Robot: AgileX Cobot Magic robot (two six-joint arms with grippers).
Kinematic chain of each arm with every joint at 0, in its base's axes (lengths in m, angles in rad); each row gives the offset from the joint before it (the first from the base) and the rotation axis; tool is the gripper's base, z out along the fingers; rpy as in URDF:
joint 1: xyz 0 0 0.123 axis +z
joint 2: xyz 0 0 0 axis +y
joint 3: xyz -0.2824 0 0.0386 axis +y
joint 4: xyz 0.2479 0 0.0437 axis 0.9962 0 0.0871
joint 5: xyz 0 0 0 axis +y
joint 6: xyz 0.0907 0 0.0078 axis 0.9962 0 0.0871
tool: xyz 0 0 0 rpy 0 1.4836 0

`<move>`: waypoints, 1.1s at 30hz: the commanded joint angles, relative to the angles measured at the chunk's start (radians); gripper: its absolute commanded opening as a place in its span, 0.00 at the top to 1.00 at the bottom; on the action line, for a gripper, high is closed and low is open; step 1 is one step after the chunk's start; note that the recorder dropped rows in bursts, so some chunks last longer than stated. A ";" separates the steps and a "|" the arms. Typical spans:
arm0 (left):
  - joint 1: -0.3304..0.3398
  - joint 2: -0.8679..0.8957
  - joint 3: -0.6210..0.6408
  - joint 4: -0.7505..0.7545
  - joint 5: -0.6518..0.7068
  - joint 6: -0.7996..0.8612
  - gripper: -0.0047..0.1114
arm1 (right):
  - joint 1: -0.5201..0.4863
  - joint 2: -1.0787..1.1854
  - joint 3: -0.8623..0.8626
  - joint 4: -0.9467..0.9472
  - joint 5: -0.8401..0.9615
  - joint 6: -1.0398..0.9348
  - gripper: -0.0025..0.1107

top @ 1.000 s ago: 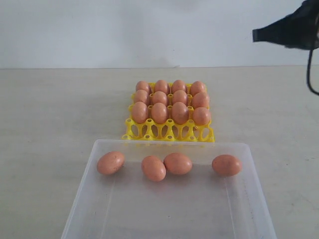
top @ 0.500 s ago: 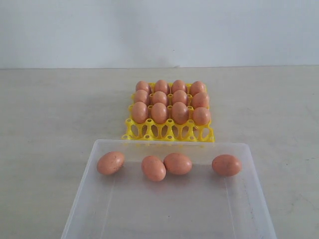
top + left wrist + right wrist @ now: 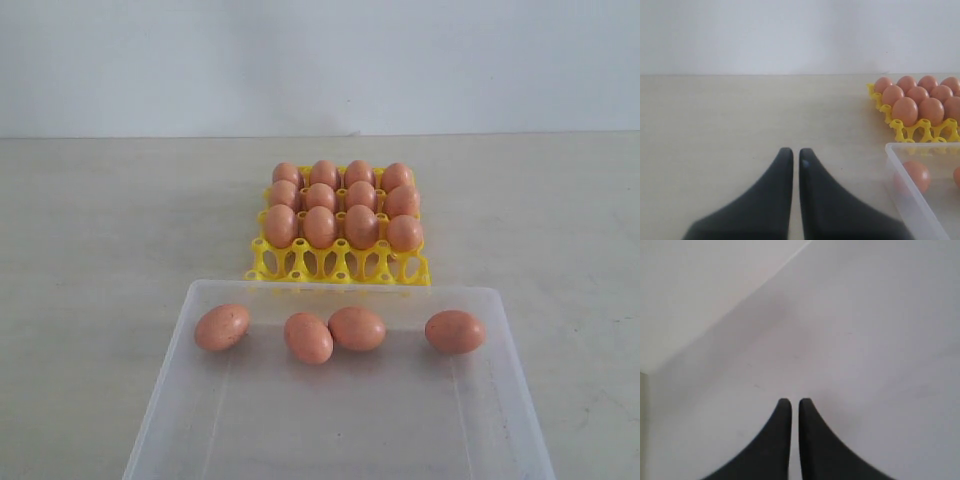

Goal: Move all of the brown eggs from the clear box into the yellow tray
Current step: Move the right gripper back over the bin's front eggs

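Observation:
The yellow tray [image 3: 340, 266] stands mid-table with several brown eggs [image 3: 320, 226] filling its three back rows; its front row of cups holds nothing. In front of it, the clear box [image 3: 340, 290] holds several brown eggs [image 3: 308, 337] in a loose line near its far wall. Neither gripper shows in the exterior view. My left gripper [image 3: 796, 151] is shut with nothing between its fingers, low over the bare table beside the clear box [image 3: 910, 186] and the yellow tray [image 3: 920, 131]. My right gripper [image 3: 795, 401] is shut, holds nothing and faces a white wall.
The tan table [image 3: 90, 250] stretches to both sides of the tray and box. A white wall [image 3: 300, 60] rises along its far edge. The near part of the box's floor [image 3: 340, 430] is bare.
The right arm, seen at the top right of the exterior view a second ago, has drawn out of that view. The eggs, tray and box have not moved.

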 commanded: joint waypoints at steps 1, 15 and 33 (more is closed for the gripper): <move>-0.009 -0.002 0.004 -0.001 -0.001 0.003 0.92 | -0.001 -0.014 0.004 0.005 0.353 -0.542 0.97; -0.009 -0.002 0.004 -0.001 -0.001 0.003 0.92 | -0.161 0.222 0.035 1.300 1.717 -0.906 0.97; -0.009 -0.002 0.004 -0.001 0.000 0.003 0.92 | 0.433 0.498 0.225 2.020 1.834 -1.823 0.97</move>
